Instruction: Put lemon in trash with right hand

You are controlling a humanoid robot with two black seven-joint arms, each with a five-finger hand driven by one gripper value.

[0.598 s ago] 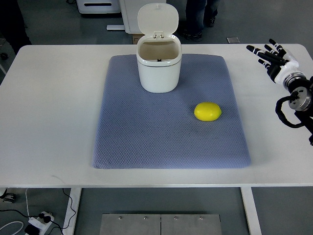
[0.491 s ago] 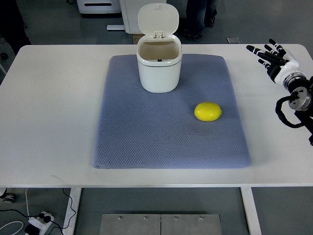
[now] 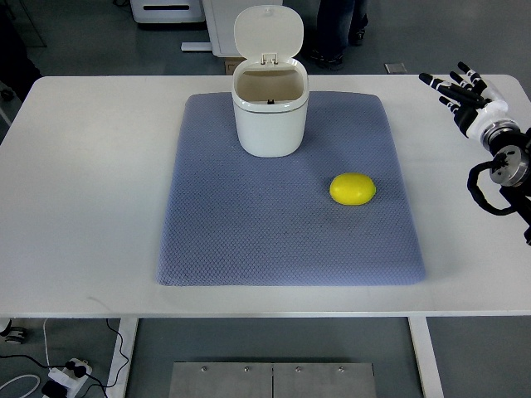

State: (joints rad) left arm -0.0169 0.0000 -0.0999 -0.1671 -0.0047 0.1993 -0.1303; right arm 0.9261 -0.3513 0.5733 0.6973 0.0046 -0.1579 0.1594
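Note:
A yellow lemon (image 3: pixel 353 189) lies on the blue-grey mat (image 3: pixel 249 224), toward its right side. A white trash bin (image 3: pixel 270 112) stands at the mat's far middle, its lid flipped up and open. My right hand (image 3: pixel 459 93) is over the table's far right corner, fingers spread and empty, well to the right of the lemon and apart from it. The left arm does not show.
The mat lies on a white table (image 3: pixel 83 191). A person's legs (image 3: pixel 336 29) stand beyond the table's far edge. White equipment (image 3: pixel 166 10) sits on the floor at the back. Cables and a power strip (image 3: pixel 62 377) lie below the front left edge.
My right hand has shifted very slightly upward. The lemon and the bin have not moved.

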